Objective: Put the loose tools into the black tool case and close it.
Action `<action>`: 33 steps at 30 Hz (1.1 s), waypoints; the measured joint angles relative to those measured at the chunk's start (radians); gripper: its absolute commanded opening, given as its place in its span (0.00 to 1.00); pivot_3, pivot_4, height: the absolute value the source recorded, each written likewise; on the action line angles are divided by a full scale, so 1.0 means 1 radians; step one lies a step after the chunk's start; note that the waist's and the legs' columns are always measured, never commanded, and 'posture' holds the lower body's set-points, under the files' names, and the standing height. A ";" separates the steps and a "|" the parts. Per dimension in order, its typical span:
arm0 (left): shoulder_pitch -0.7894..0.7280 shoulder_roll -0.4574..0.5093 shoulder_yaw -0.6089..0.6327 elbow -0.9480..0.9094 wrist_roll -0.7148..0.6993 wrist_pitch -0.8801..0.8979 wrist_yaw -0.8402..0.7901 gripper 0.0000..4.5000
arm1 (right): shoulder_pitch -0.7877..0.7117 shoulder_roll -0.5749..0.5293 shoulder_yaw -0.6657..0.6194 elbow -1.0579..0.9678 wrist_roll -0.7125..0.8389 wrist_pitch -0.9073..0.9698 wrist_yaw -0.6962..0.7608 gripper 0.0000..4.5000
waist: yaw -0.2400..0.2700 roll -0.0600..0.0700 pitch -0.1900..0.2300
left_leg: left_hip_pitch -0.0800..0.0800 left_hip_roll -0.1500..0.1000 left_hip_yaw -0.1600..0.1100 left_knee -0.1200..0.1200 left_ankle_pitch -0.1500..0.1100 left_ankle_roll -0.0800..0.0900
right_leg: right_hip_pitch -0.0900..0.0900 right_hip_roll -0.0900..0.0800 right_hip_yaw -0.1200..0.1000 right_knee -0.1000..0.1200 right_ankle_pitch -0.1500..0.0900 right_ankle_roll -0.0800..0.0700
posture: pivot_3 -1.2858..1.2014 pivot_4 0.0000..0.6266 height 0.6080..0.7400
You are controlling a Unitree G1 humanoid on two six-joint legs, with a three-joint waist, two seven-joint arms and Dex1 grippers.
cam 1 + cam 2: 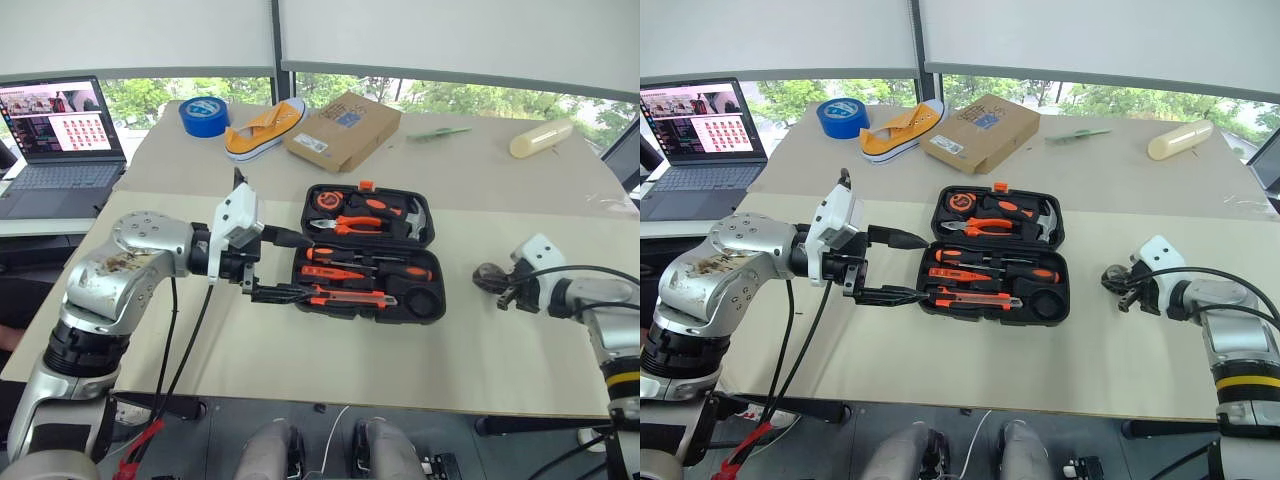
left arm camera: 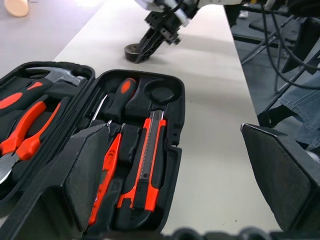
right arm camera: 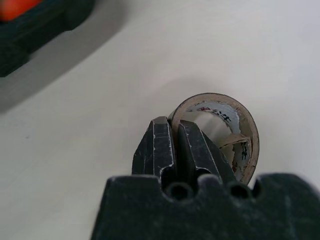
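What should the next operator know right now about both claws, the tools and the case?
Left claw: open, empty, at the near left edge of the black tool case.
Right claw: shut on the small tape roll, pinching its wall; the roll is on the table to the right of the case.
Case: open, lying flat. Two screwdrivers, the utility knife and the thin tester screwdriver sit in their slots. The round slot is empty.
Done: those tools are stored.
Left: put the roll in the round slot, then close the lid.
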 measured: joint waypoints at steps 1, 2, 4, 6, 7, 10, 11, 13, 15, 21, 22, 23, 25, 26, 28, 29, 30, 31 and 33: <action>0.001 0.000 0.001 -0.001 0.000 0.000 0.002 1.00 | 0.019 -0.011 -0.018 -0.066 0.035 0.041 0.016 0.01 | 0.000 0.001 0.001 | 0.000 0.000 0.000 0.000 0.000 0.000 | 0.000 0.000 0.000 0.000 0.000 0.000 | 0.52 0.24 0.93; 0.003 0.000 0.000 -0.001 0.001 0.000 0.002 1.00 | 0.030 -0.019 -0.033 -0.130 0.067 0.077 0.031 0.01 | 0.000 0.002 0.001 | 0.000 0.000 0.000 0.000 0.000 0.000 | 0.000 0.000 0.001 0.000 0.000 0.000 | 0.52 0.24 0.93; 0.007 0.000 0.000 -0.003 0.001 0.000 0.003 1.00 | 0.054 -0.037 -0.060 -0.294 0.150 0.155 0.068 0.01 | -0.001 0.003 0.002 | 0.000 0.001 -0.001 -0.001 0.000 0.000 | -0.001 -0.001 0.001 0.000 0.000 0.000 | 0.52 0.24 0.93; 0.008 0.000 -0.001 -0.004 0.001 0.000 0.003 1.00 | 0.079 -0.053 -0.070 -0.411 0.204 0.207 0.085 0.01 | -0.001 0.003 0.002 | 0.000 0.001 -0.002 -0.001 0.000 -0.001 | 0.000 -0.001 0.001 0.000 0.000 0.000 | 0.52 0.24 0.93; 0.012 -0.001 -0.002 -0.004 0.001 -0.001 0.003 1.00 | 0.097 -0.058 -0.069 -0.527 0.258 0.253 0.105 0.01 | -0.001 0.002 0.002 | 0.000 0.001 -0.002 -0.001 0.000 -0.001 | 0.000 -0.001 0.000 0.000 0.000 0.000 | 0.52 0.24 0.93; 0.015 -0.004 -0.011 -0.003 0.003 -0.005 0.001 1.00 | 0.146 -0.041 -0.003 -0.721 0.282 0.314 0.077 0.01 | 0.006 0.002 0.002 | -0.001 0.001 -0.002 -0.001 0.000 -0.001 | -0.001 -0.001 0.000 -0.001 0.000 0.000 | 0.52 0.24 0.93; 0.015 -0.005 -0.016 -0.003 0.004 -0.006 -0.001 1.00 | 0.149 -0.031 0.020 -0.745 0.283 0.325 0.067 0.01 | 0.007 0.002 0.002 | -0.001 0.000 -0.002 -0.001 0.000 -0.001 | -0.001 -0.001 0.000 -0.001 0.000 0.000 | 0.52 0.24 0.93; 0.015 -0.007 -0.024 -0.002 0.005 -0.008 -0.005 1.00 | 0.149 -0.017 0.075 -0.768 0.257 0.329 0.033 0.01 | 0.010 0.002 0.002 | -0.002 -0.001 -0.002 -0.001 0.000 -0.001 | -0.001 -0.001 0.000 -0.001 0.000 0.000 | 0.52 0.24 0.93; 0.014 -0.007 -0.029 0.001 0.006 -0.008 -0.009 1.00 | 0.149 -0.014 0.116 -0.767 0.219 0.327 0.008 0.01 | 0.012 0.002 0.002 | -0.002 -0.001 -0.002 -0.001 0.000 -0.001 | -0.001 -0.001 -0.001 -0.001 0.000 0.000 | 0.52 0.24 0.93; 0.004 -0.008 -0.036 0.007 0.011 -0.012 -0.016 1.00 | 0.145 -0.011 0.172 -0.701 0.107 0.283 -0.046 0.01 | 0.007 0.002 0.002 | -0.002 0.000 -0.001 -0.001 0.000 0.000 | -0.001 0.001 -0.002 -0.001 -0.001 0.002 | 0.52 0.24 0.93; 0.004 -0.008 -0.036 0.008 0.012 -0.013 -0.017 1.00 | 0.145 -0.011 0.172 -0.694 0.101 0.280 -0.049 0.01 | 0.007 0.002 0.002 | -0.002 0.000 -0.001 -0.001 0.000 0.000 | -0.002 0.001 -0.002 0.000 -0.001 0.002 | 0.52 0.24 0.93; 0.004 -0.007 -0.036 0.008 0.013 -0.015 -0.017 1.00 | 0.145 -0.012 0.172 -0.694 0.095 0.276 -0.050 0.01 | 0.007 0.002 0.002 | -0.001 0.000 -0.001 -0.001 0.000 0.000 | -0.001 0.001 -0.002 -0.001 -0.002 0.003 | 0.52 0.24 0.93; 0.004 -0.008 -0.036 0.008 0.015 -0.021 -0.018 1.00 | 0.148 -0.023 0.173 -0.698 0.088 0.267 -0.046 0.01 | 0.007 0.002 0.002 | -0.001 0.000 -0.001 -0.001 0.000 0.000 | -0.002 0.001 -0.002 -0.001 -0.002 0.003 | 0.52 0.24 0.93; 0.004 -0.007 -0.036 0.008 0.016 -0.022 -0.018 1.00 | 0.153 -0.030 0.173 -0.705 0.085 0.267 -0.042 0.01 | 0.008 0.002 0.002 | -0.001 0.000 -0.001 -0.001 0.000 0.000 | -0.001 0.001 -0.002 -0.001 -0.002 0.003 | 0.52 0.24 0.93; 0.004 -0.008 -0.036 0.009 0.016 -0.023 -0.019 1.00 | 0.161 -0.037 0.172 -0.720 0.086 0.267 -0.038 0.01 | 0.008 0.002 0.002 | -0.001 0.000 -0.001 -0.001 0.000 0.000 | -0.001 0.001 -0.002 -0.001 -0.002 0.003 | 0.52 0.24 0.93; 0.004 -0.007 -0.036 0.009 0.016 -0.024 -0.019 1.00 | 0.163 -0.043 0.170 -0.727 0.086 0.267 -0.038 0.01 | 0.008 0.002 0.002 | -0.001 0.000 -0.001 -0.001 0.000 0.000 | -0.001 0.000 -0.002 -0.001 -0.002 0.003 | 0.52 0.24 0.93; 0.004 -0.008 -0.036 0.009 0.016 -0.025 -0.019 1.00 | 0.164 -0.049 0.170 -0.730 0.086 0.267 -0.036 0.09 | 0.008 0.002 0.002 | -0.001 0.000 -0.001 -0.001 0.000 0.000 | -0.001 0.000 -0.002 -0.001 -0.002 0.003 | 0.52 0.24 0.93; 0.004 -0.008 -0.036 0.009 0.017 -0.026 -0.019 1.00 | 0.166 -0.057 0.168 -0.734 0.089 0.269 -0.033 0.18 | 0.009 0.002 0.002 | -0.002 0.000 -0.001 -0.001 0.000 0.000 | -0.001 0.000 -0.002 -0.001 -0.002 0.003 | 0.52 0.24 0.93; 0.004 -0.008 -0.036 0.013 0.019 -0.028 -0.019 1.00 | 0.167 -0.064 0.159 -0.740 0.094 0.272 -0.032 0.30 | 0.008 0.002 0.002 | -0.001 0.000 -0.001 -0.001 0.000 0.000 | -0.001 0.000 -0.002 -0.001 -0.002 0.003 | 0.52 0.24 0.93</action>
